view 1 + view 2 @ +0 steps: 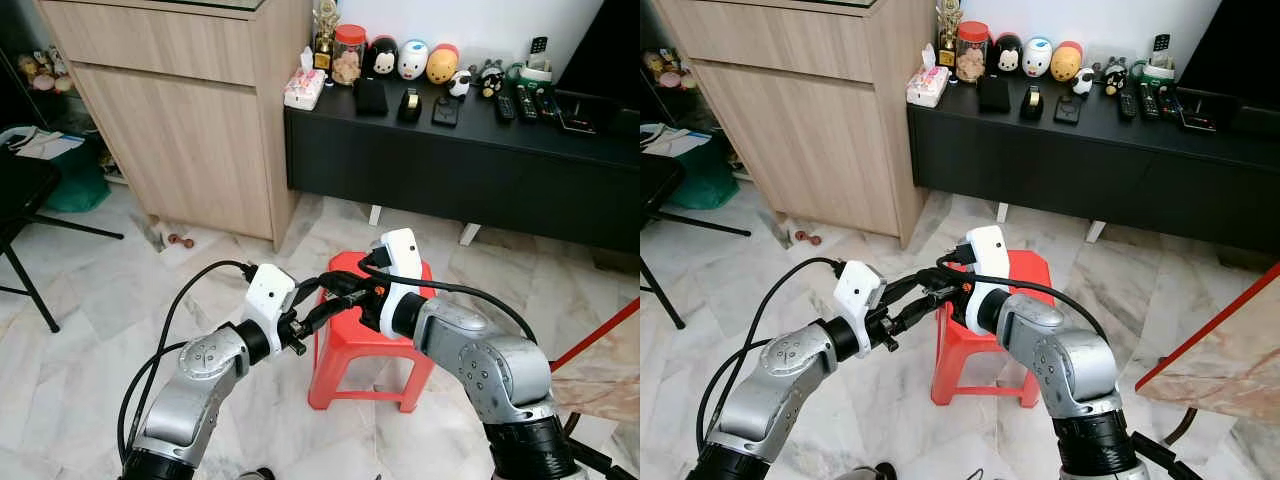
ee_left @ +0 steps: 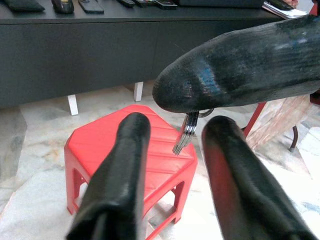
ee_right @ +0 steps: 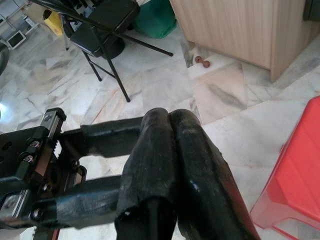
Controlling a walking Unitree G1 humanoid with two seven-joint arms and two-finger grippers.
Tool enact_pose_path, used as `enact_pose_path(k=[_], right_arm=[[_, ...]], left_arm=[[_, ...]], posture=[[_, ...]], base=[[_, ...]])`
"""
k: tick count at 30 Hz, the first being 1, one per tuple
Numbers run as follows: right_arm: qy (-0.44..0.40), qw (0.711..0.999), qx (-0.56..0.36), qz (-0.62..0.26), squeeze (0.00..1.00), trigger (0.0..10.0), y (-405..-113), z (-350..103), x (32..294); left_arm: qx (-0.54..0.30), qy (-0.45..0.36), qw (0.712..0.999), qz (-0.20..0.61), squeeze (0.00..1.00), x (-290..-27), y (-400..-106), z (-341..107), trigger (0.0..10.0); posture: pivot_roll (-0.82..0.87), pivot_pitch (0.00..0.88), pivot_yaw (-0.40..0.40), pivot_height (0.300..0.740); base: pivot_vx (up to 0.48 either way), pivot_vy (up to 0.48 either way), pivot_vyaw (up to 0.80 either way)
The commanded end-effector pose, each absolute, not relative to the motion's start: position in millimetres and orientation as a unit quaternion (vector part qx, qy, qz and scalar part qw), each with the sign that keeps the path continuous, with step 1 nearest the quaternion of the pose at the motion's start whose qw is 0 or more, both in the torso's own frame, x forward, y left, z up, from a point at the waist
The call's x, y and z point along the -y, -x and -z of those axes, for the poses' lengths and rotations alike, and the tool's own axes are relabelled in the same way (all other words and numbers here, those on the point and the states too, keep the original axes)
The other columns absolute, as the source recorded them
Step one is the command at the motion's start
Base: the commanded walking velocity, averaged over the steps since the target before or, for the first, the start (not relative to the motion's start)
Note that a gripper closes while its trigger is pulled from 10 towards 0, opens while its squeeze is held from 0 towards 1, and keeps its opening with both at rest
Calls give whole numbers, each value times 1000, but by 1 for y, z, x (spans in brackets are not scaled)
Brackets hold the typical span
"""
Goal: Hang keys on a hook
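Above a red stool (image 1: 371,335) on the marble floor (image 1: 90,350), the head views show both silver arms meeting, the left gripper (image 1: 345,298) and right gripper (image 1: 340,283) crossing at their tips. Behind stands a wooden cabinet (image 1: 190,130) and a low black bench (image 1: 450,160) carrying a tissue pack (image 1: 304,89), a red-lidded jar (image 1: 349,53), round toy figures (image 1: 412,60) and remotes (image 1: 525,104). No writing on these can be read. A folding chair (image 1: 25,215) stands at the robot's left.

Along the left wrist view, the left gripper's two fingers (image 2: 125,175) are spread apart, with the red stool between and below them. The right gripper's dark fingertip (image 2: 235,70) crosses overhead, and the keys (image 2: 186,132), a thin stack of metal blades, hang from beneath it, just between the spread tips without clearly touching either.

Along the right wrist view, the right gripper's fingers (image 3: 175,170) are pressed together; the keys are hidden behind them. The left gripper's fingers (image 3: 107,135) reach across beneath, spread apart. The chair, cabinet base and a corner of the stool lie beyond.
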State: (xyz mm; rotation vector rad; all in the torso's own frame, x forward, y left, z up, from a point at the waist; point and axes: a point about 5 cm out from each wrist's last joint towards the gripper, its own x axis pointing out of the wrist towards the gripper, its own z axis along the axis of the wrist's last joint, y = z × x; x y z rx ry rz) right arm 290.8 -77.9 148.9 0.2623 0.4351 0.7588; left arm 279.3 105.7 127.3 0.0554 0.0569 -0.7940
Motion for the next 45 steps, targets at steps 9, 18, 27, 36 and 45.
enact_pose_path(k=[9,18,27,36,45], right_arm=[[-127,898,-209,-367,0,10000,-290,-150,79],[-120,899,-209,-365,0,10000,-291,-149,80],[-103,904,-213,-357,0,10000,-292,-145,84],[-100,905,-216,-353,0,10000,-292,-141,87],[-96,906,-217,-351,627,10000,-293,-139,89]], left_arm=[[-30,-17,919,392,0,-105,-276,-127,0],[-28,-18,919,392,0,-105,-277,-128,0],[-26,-13,918,396,0,-104,-276,-130,0],[-23,-8,917,397,0,-104,-275,-131,0],[-25,-8,917,398,0,-104,-275,-130,0]], posture=[[-10,127,-67,740],[-8,128,-67,740],[-8,130,-66,740],[-8,131,-65,740],[-8,131,-66,740]], base=[[0,0,0],[0,0,0],[0,0,0],[0,0,0],[0,0,0]])
